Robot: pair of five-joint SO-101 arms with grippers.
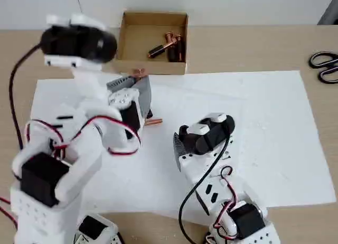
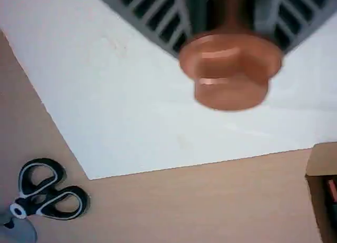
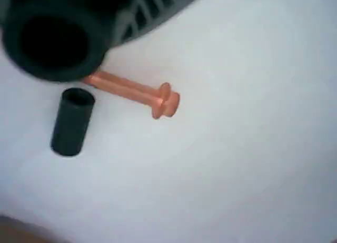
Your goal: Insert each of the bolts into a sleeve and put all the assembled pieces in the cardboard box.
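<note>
Insertion looks to be in hand: left gripper [image 2: 230, 11] clamps a bolt [image 2: 230, 69], right gripper [image 1: 178, 144] seems closed on a sleeve [image 3: 52, 40]; next, bring them together, axes aligned.

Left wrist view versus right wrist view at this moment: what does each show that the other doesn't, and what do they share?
Left wrist, not right wrist: a gripped bolt seen head-on between grey jaws, scissors on the bare table, and a corner of the box.
Right wrist, not left wrist: a gripped sleeve seen down its bore, with a loose bolt and a loose sleeve lying on the paper.
Both: the white paper.
</note>
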